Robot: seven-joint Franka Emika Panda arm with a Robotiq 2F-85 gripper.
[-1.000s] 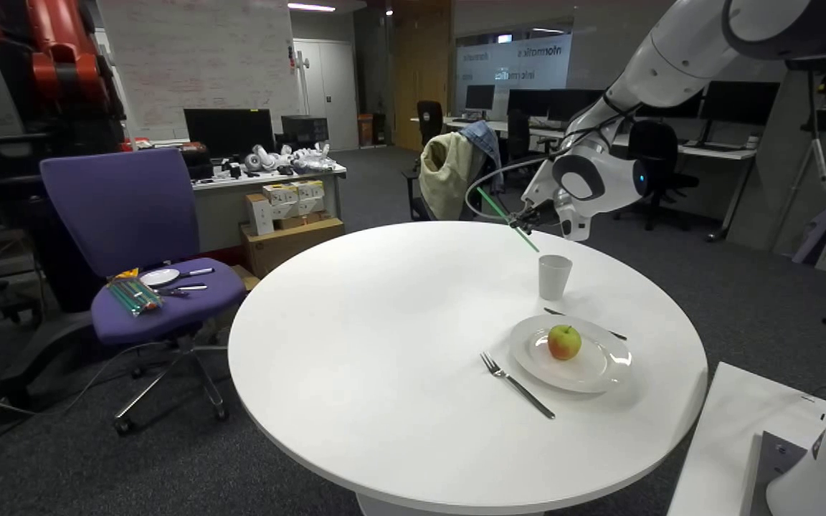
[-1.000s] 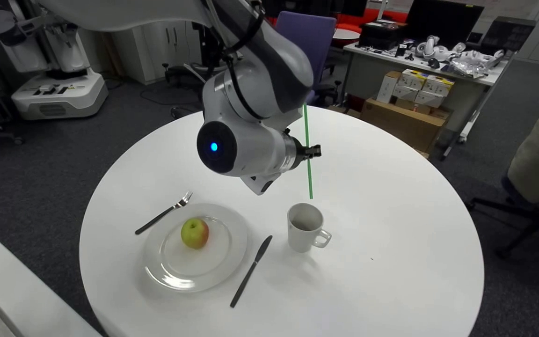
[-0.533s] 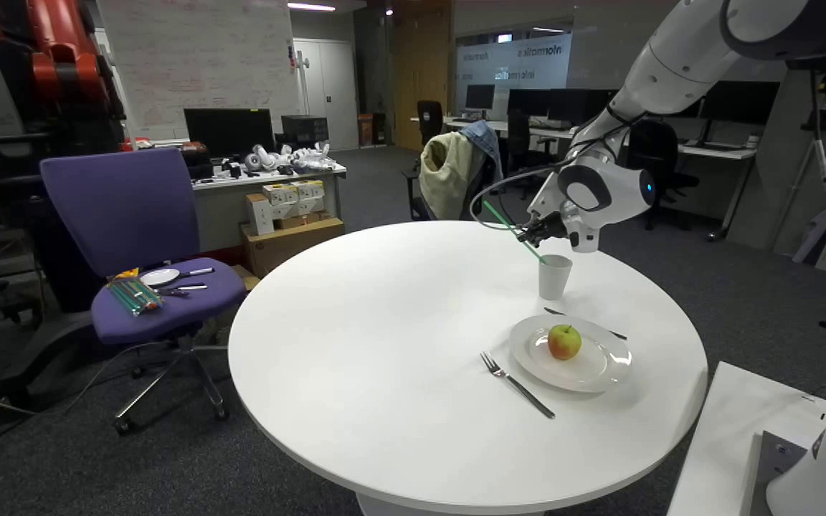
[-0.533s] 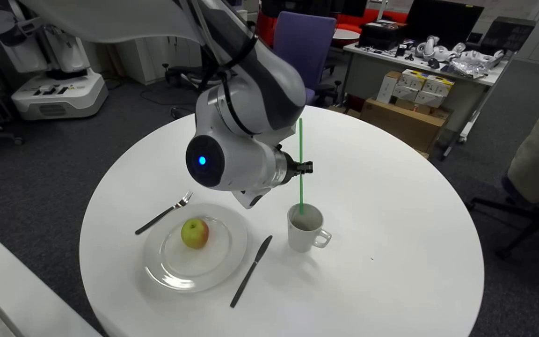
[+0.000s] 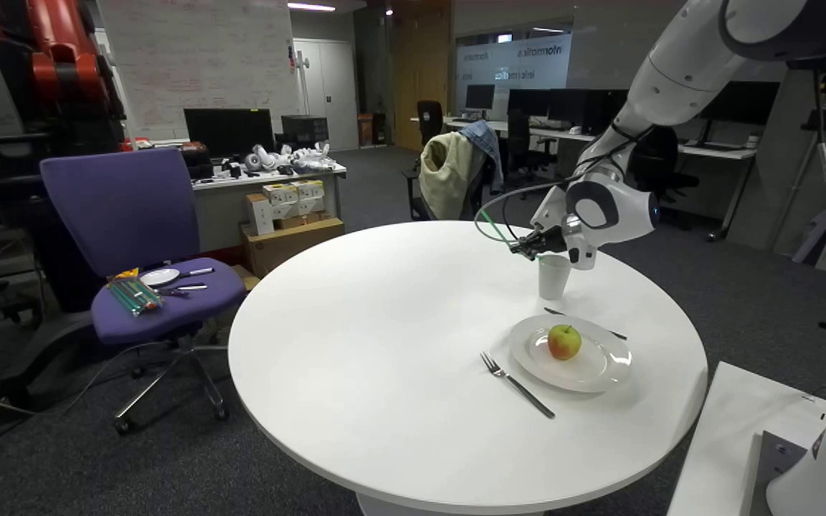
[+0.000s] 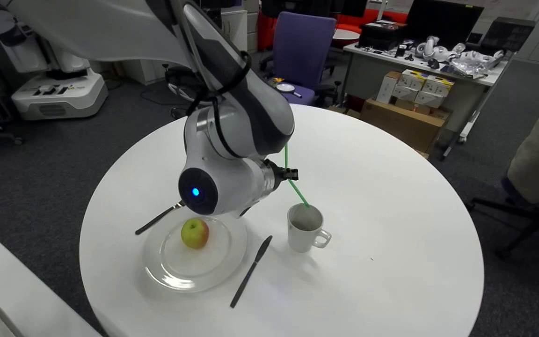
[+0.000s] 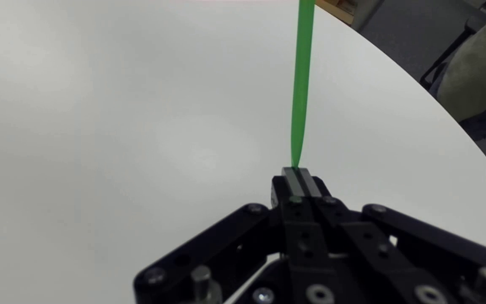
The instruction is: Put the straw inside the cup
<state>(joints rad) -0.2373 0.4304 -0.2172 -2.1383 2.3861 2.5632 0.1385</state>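
Spreading wide in both exterior views, a round white tabletop (image 5: 370, 358) sits beneath the jointed white-and-grey robot arm (image 6: 239, 182). Next comes a glossy, round white plate (image 6: 237, 250), lying flat. A black mechanical claw (image 7: 297, 177) ends the arm, near a slightly tapered white cup (image 6: 300, 239), upright, its looped handle turned away from the plate. A dark-handled knife (image 6: 251, 272) lies between plate and cup, and a silver-tined, dark-handled fork (image 5: 518, 385) just beside the plate's opposite side. On the plate rests a yellow-green apple with a red blush (image 6: 194, 233). Slimmest of all, a thin green drinking straw (image 6: 298, 193) is pinched in the claw's fingertips, its long axis bent there: in an exterior view the upper length rises nearly upright, while the lower slants down to the cup's rim. Whether the tip is inside cannot be told.
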